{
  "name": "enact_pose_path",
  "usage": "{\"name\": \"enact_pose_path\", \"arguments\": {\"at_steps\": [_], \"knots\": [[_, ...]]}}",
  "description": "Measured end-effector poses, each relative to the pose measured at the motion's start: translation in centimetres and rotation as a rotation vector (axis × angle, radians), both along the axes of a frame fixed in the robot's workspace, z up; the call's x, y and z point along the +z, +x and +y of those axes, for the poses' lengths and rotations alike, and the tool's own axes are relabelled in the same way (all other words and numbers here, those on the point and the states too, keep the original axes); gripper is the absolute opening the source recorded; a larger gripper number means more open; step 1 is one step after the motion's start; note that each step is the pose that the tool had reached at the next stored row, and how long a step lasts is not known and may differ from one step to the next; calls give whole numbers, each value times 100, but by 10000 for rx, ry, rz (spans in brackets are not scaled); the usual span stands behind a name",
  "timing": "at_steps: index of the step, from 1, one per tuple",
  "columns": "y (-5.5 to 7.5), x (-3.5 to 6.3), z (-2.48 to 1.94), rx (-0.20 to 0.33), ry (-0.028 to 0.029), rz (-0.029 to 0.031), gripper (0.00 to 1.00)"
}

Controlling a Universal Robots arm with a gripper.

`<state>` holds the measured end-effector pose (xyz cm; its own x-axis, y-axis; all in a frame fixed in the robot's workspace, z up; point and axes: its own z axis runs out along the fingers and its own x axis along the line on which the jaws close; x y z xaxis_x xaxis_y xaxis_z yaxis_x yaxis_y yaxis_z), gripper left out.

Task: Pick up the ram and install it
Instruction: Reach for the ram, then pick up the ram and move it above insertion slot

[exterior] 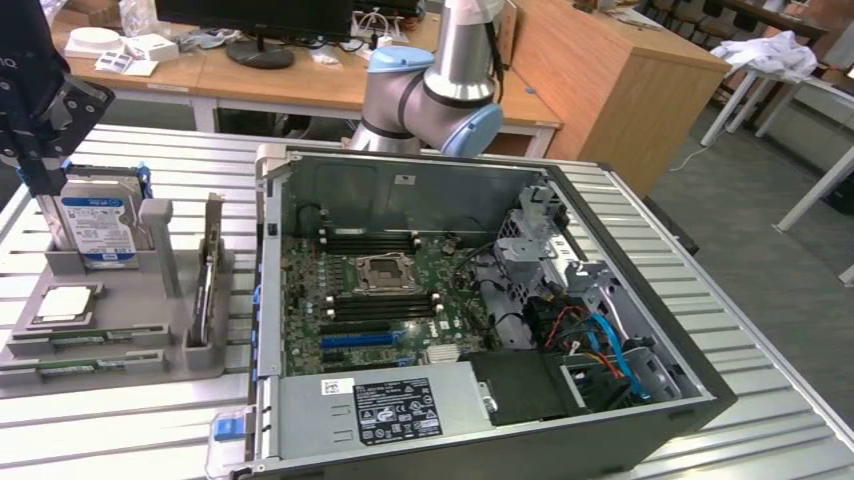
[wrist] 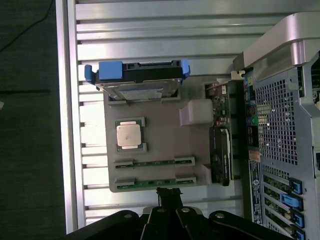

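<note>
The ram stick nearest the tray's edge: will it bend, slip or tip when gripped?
The ram looks like a thin green circuit board, so it is probably stiff and light. It sits on edge between end brackets of the grey tray, so it likely won't tip. Its narrow edge offers little grip; it could slip.

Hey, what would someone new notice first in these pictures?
The open computer case, green motherboard exposed, dominates the middle of the table. At the exterior view's left a grey tray holds a blue-labelled hard drive, a silver processor and two ram sticks; the shut gripper hangs above it.
</note>
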<state>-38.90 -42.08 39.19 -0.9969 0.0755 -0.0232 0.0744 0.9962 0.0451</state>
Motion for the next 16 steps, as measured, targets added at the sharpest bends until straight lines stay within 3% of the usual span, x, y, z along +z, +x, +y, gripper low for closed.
{"name": "enact_pose_path", "arguments": {"at_steps": [16], "knots": [[0,0,-1,108,0,0,11]]}}
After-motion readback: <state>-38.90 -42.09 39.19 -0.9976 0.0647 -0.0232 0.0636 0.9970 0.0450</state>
